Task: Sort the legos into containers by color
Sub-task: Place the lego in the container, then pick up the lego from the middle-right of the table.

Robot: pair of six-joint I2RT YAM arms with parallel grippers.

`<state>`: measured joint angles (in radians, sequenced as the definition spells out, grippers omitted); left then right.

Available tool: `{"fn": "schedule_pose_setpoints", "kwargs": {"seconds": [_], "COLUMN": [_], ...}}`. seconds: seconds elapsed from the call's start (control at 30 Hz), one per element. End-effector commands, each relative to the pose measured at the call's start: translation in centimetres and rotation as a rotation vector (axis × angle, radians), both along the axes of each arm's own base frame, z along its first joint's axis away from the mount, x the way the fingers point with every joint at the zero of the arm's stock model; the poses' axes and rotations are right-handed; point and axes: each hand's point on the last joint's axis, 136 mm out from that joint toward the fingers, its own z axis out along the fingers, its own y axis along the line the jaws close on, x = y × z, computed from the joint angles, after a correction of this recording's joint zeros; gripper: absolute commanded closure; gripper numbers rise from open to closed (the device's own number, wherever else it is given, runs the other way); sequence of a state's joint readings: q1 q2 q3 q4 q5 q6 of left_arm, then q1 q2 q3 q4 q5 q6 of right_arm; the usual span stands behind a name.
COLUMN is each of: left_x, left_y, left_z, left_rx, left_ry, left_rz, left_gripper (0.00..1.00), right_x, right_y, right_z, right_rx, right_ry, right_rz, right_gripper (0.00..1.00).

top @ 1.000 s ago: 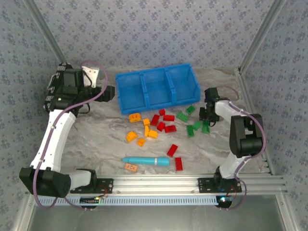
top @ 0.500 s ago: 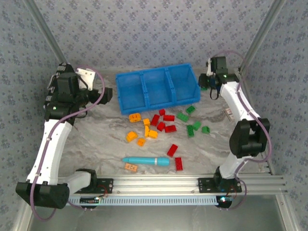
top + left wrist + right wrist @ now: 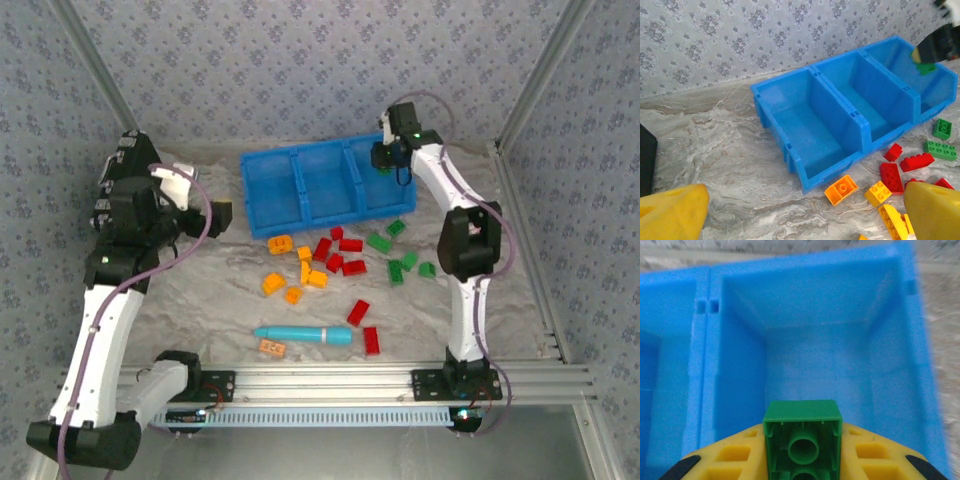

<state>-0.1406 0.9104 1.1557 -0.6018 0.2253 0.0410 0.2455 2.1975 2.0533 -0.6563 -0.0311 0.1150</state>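
Because the green brick (image 3: 802, 437) has to fall clear of the dividers, I have the right gripper (image 3: 802, 465) clenched on it above the blue bin tray (image 3: 740, 370), over the end compartment nearest that arm. It is held underside up to the wrist camera, so its hollow tube shows between the yellow fingers (image 3: 725, 460). The left gripper (image 3: 800, 217) hangs released and grasping nothing, off the tray's far end; I judge it parked there to keep out of the way. All three compartments look bare: smooth moulded plastic, thin walls, notched dividers. The other legos lie loose in front of the tray on the wrinkled, marbled table sheet (image 3: 200, 290): red bricks (image 3: 335, 255) in the middle, orange bricks (image 3: 300, 272) on the left arm's side, green bricks (image 3: 402, 262) on the right arm's. All are hard, glossy, studded blocks, and a smooth cyan cylinder (image 3: 302, 334) lies among the nearest ones
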Motion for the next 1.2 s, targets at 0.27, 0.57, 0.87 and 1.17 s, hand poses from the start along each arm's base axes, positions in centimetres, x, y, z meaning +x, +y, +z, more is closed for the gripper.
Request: {"fn": "schedule_pose_setpoints", "kwargs": {"seconds": [0.27,0.57,0.87,1.17], "left_x": [-2.3,-2.7,-3.3,-3.2], "left_y": [-0.5,-1.3,-2.3,-2.4], "left_z": [1.0,1.0,1.3,1.6], "left_rx": [0.022,0.036,0.057,0.080], "left_ry": [-0.114,-0.140,-0.156,-0.176], "left_rz": [-0.066,-0.111,-0.164,-0.173], "left_gripper": [0.00,0.00,0.00,0.00], "right_x": [0.7,-0.2,-3.2,-9.9], "right_y": [1.5,1.2,-0.2,-4.5], "right_z": [-6.1,-3.0,1.6,1.5], "right_rx": [-0.079,-0.096,-0.116,0.072], "right_ry": [0.123,0.073,0.020,0.087], "right_rz": [-0.017,-0.006,-0.043,-0.298], "right_gripper": [0.63,0.50,0.55,0.58]}}
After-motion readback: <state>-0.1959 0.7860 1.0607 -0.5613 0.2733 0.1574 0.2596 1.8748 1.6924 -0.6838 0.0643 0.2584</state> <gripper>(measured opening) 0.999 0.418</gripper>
